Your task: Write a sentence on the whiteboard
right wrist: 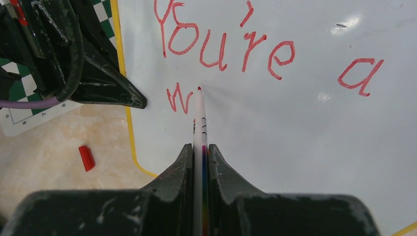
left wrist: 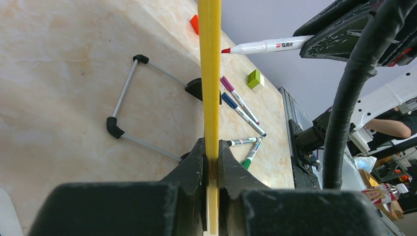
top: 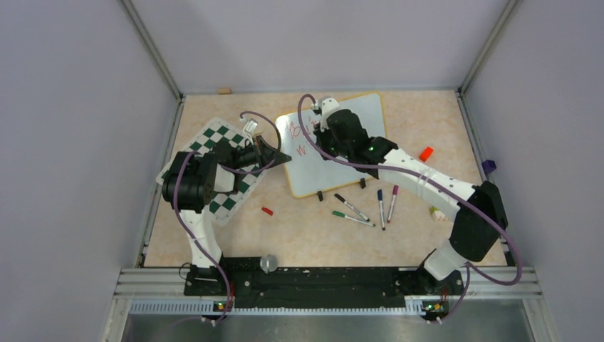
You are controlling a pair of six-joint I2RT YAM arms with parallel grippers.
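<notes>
**Item 1, left gripper [left wrist: 210, 147].** We record it clamped on the thin yellow frame of the whiteboard [left wrist: 210, 73]. The edge is pinched between both fingers and runs straight out ahead of them. In the top view this gripper [top: 281, 157] sits at the board's left side, over the corner of the chess mat [top: 221, 142].

**Item 2, right gripper [right wrist: 199, 150].** We record it closed around a red marker [right wrist: 199, 113], whose barrel points forward from between the fingers.

**Item 3, whiteboard [right wrist: 295, 147].** It lies directly beneath and ahead of the right gripper. We read "You're a" in red beyond the marker tip, and a "w" just left of the tip. The tip is at the board surface; we cannot tell whether it touches.

**Item 4, red cap [right wrist: 86, 158].** It lies on the table [top: 320, 242], off the board, to the left of the right gripper's fingers.

**Item 5, four loose markers.** From the left wrist we see them to the right of the held edge: purple [left wrist: 238, 100], blue [left wrist: 243, 114], black [left wrist: 241, 142] and green [left wrist: 251, 154]. A green block [left wrist: 255, 80] is farther out.

**Item 6, wire frame [left wrist: 123, 113].** It is grey with black corners and lies left of the held edge.
</notes>
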